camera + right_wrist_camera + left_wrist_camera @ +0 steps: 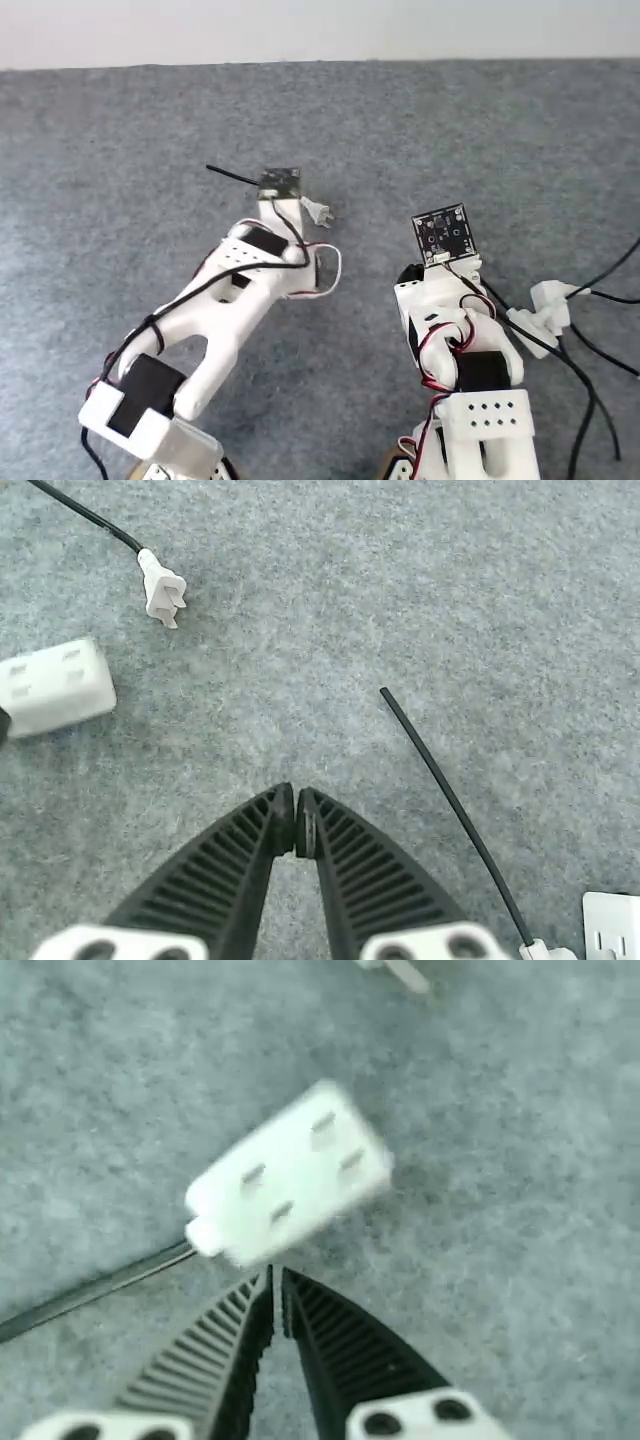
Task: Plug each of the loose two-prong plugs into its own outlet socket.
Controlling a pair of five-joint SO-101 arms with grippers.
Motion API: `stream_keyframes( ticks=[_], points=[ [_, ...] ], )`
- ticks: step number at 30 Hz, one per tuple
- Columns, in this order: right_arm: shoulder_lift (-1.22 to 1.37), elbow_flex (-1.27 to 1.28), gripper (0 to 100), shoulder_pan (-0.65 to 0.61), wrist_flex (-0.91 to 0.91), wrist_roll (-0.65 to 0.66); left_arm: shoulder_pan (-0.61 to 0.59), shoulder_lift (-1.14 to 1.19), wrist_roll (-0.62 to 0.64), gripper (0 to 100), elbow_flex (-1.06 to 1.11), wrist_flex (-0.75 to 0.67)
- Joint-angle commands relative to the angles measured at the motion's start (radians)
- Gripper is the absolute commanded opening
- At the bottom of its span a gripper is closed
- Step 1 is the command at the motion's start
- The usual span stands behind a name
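A loose plug (163, 590) on a black cord (90, 515) was seen lying on the grey table (400, 600), near a white socket block (290, 1185) but apart from it, with its prongs bare. Two pairs of slots were turned upward on the block. The left pincer (277, 1282) was held just beside the block, closed on nothing. Farther from the block, the right pincer (296, 820) was likewise closed and empty. Beyond it a second cord (450, 800) was laid, ending beside a second socket (612, 925).
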Motion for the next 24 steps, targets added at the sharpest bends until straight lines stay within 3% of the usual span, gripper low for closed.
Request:
stream_keyframes(
  ticks=[1,9,11,17,24],
  points=[
    [-0.018,-0.015,0.9,0.005,-0.013,0.011,-0.018,-0.021,0.008,1,-0.013,-0.017],
    [-0.018,-0.015,0.9,0.005,-0.013,0.011,-0.009,-0.023,0.006,1,-0.016,-0.038],
    [-0.018,-0.015,0.9,0.005,-0.013,0.011,-0.008,-0.04,-0.057,2,-0.033,-0.014],
    [-0.018,-0.015,0.9,0.005,-0.013,0.011,-0.006,-0.114,-0.79,4,-0.125,0.21],
    [-0.018,-0.014,0.9,0.005,-0.013,0.023,-0.186,-0.127,-1.338,4,-0.114,0.201]
  ],
)
